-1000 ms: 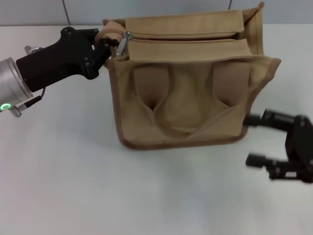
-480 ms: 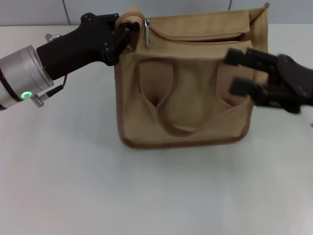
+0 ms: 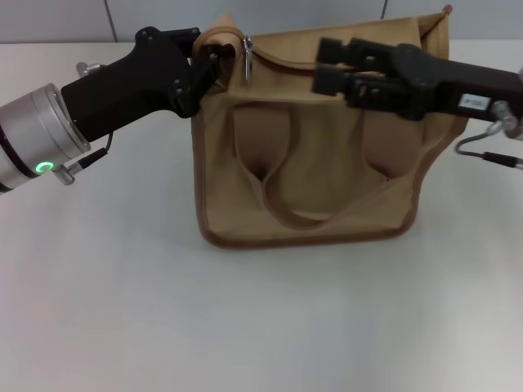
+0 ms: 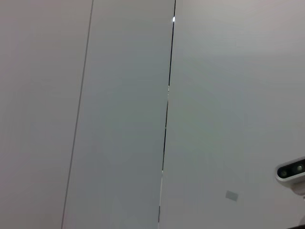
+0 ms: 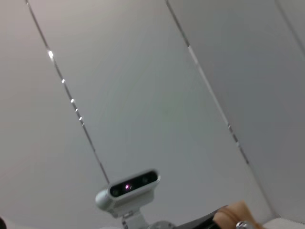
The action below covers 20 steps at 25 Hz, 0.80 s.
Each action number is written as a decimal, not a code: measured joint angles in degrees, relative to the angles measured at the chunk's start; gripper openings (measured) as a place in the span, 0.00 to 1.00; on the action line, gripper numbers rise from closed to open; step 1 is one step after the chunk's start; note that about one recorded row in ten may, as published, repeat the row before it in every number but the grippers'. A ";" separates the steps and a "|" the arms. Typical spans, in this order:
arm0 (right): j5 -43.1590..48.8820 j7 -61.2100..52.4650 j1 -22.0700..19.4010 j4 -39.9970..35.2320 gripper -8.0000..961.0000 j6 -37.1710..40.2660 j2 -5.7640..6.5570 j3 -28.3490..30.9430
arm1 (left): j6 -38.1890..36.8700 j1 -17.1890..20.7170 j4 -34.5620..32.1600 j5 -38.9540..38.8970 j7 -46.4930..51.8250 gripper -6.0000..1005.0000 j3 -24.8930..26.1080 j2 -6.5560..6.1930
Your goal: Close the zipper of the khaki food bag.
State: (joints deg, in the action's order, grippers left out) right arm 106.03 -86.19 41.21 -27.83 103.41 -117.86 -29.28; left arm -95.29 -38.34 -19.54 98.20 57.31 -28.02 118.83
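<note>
The khaki food bag (image 3: pixel 319 192) stands upright in the middle of the white table, its two brown handles hanging down the front. My left gripper (image 3: pixel 212 64) is shut on the fabric at the bag's top left corner. Just right of it sits the silver slider with its pull tab (image 3: pixel 247 57), at the left end of the zipper (image 3: pixel 282 64). My right gripper (image 3: pixel 329 64) reaches in from the right over the bag's top, open, about a hand's width right of the slider. It hides the middle of the zipper. The bag's tan corner (image 5: pixel 234 213) peeks into the right wrist view.
The white table (image 3: pixel 245 318) spreads in front of and beside the bag. A grey panelled wall (image 3: pixel 65 20) runs behind it. Both wrist views show wall panels, each with a small camera (image 4: pixel 291 171) (image 5: pixel 127 188).
My right gripper has swung up from the table at the right and moved left over the bag's top toward the slider. The left gripper lifted the bag's corner slightly and holds it.
</note>
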 joint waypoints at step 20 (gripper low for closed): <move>-0.28 1.18 4.35 2.41 0.42 -8.75 -1.49 -4.45 | 0.30 -0.70 0.83 0.06 -0.73 0.01 -0.01 0.11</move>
State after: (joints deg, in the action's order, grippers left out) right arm 105.75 -85.01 45.56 -25.42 94.66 -119.35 -33.73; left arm -94.99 -39.04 -18.72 98.26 56.58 -28.04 118.94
